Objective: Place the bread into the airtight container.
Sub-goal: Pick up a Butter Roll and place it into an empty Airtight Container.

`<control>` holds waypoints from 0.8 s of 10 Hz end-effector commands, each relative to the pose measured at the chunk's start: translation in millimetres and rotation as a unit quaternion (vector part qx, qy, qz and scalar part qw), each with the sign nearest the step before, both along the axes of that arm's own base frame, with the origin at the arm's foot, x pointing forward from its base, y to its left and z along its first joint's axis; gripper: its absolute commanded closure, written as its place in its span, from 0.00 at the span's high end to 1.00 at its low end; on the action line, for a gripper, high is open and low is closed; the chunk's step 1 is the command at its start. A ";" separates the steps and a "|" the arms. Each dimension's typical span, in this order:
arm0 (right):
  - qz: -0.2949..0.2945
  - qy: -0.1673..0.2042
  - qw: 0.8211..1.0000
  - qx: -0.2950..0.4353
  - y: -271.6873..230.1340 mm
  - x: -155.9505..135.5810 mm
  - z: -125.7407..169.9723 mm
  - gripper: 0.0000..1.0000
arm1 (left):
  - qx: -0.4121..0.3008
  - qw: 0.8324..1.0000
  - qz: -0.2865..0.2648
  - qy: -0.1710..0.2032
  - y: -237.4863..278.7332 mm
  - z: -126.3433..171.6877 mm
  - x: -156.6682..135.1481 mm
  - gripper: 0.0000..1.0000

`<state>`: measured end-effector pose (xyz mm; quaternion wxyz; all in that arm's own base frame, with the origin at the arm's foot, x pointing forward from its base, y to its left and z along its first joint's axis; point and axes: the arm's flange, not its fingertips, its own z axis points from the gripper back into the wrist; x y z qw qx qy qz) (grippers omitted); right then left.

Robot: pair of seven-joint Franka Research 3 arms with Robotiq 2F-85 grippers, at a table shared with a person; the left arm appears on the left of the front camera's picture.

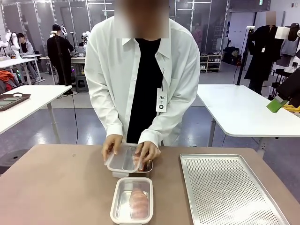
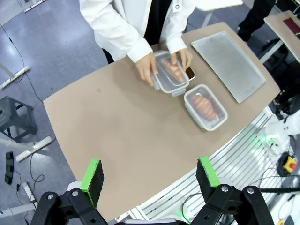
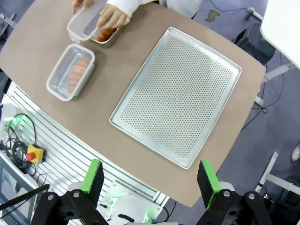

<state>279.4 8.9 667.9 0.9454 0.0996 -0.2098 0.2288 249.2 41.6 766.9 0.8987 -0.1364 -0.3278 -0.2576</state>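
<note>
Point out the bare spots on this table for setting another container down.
Widest free patch: the brown table, on the robot's left of the closed container. The perforated tray is bare too. A narrow strip runs between the closed container and the tray. It's crowded at the far middle, where the person's hands press a lid.

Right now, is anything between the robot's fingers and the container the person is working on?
Yes. The person's hands hold a clear lid over the far container, covering the bread. Both grippers, left and right, hang open high above the table.
</note>
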 end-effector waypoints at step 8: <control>0.001 0.002 1.000 0.000 -0.6 -2.7 1.0 1.00 | 0.002 1.000 -0.009 -0.003 0.1 0.9 -0.1 1.00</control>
